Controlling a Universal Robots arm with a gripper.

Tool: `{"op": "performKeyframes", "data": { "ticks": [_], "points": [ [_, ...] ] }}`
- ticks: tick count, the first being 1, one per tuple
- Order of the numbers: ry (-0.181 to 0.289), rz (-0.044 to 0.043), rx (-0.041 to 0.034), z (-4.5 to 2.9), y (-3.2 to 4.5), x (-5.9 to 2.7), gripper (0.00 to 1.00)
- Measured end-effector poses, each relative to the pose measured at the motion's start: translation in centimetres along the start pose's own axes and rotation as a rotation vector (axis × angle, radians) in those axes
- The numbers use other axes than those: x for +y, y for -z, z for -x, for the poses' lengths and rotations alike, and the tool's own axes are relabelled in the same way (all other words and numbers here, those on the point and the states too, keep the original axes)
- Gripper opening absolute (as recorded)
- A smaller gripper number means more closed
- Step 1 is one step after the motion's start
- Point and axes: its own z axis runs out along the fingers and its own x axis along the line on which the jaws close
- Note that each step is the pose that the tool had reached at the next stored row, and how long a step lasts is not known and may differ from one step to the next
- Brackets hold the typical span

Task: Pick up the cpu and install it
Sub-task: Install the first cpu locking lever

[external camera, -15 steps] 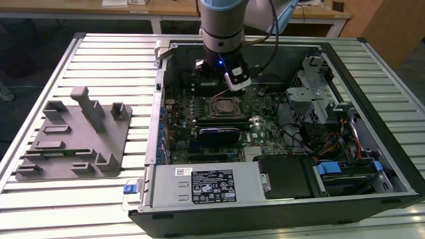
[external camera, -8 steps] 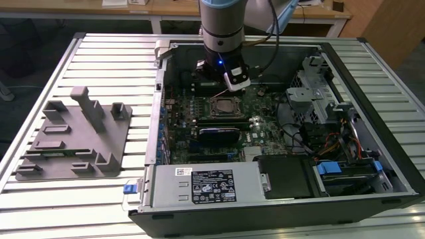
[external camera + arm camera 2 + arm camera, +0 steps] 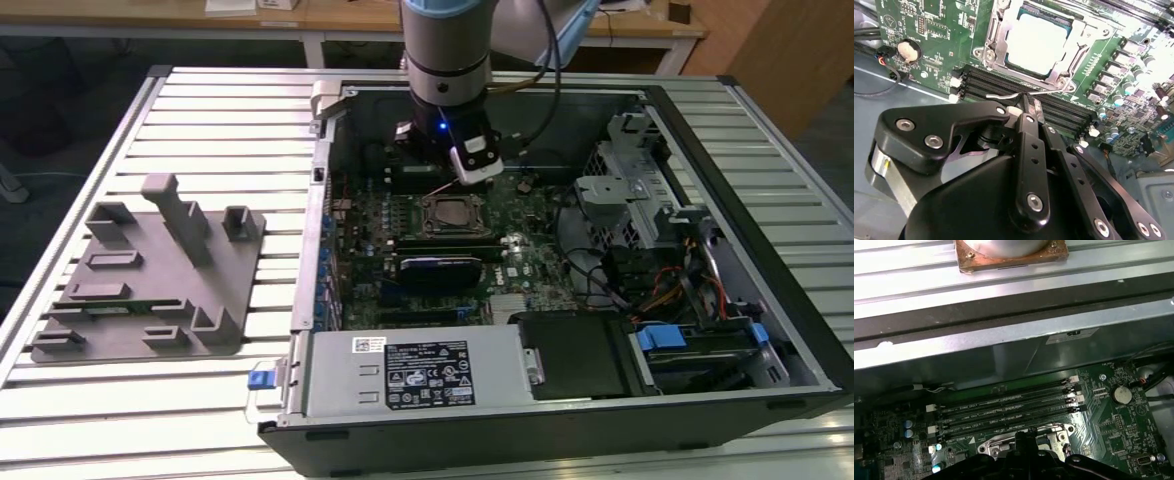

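The tool (image 3: 1026, 100) hangs inside an open desktop computer case (image 3: 747, 160), its black fingers (image 3: 1029, 130) drawn together with nothing between them, the tips just above the socket's thin wire lever (image 3: 1014, 94) and the row of black memory slots (image 3: 1004, 82) on the green motherboard (image 3: 934, 30). The cpu (image 3: 1036, 42) already lies seated in its socket, its pale silver top showing inside the open metal load frame (image 3: 991, 47), just beyond the fingertips. In the exterior view the arm (image 3: 447, 50) comes down over the far half of the case, with the socket (image 3: 451, 212) directly below the tool near the middle of the board. A round coin cell battery (image 3: 908, 50) sits on the board, apart from the socket. The case lies on its side on a ribbed metal surface (image 3: 200, 110), power supply (image 3: 427, 372) toward the near edge. Toward the surface's edge on the exterior view's left rests a grey plastic fixture tray (image 3: 147, 275) with upright blocks.
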Motion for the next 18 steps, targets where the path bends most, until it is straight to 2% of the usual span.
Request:
{"op": "performKeyframes", "data": {
  "ticks": [5, 18],
  "points": [
    [0.000, 0.0007, -0.0080, -0.02, -0.42, -0.10, 0.11],
    [0.000, 0.0013, -0.0103, -0.20, -1.49, 0.19, 0.11]
  ]
}}
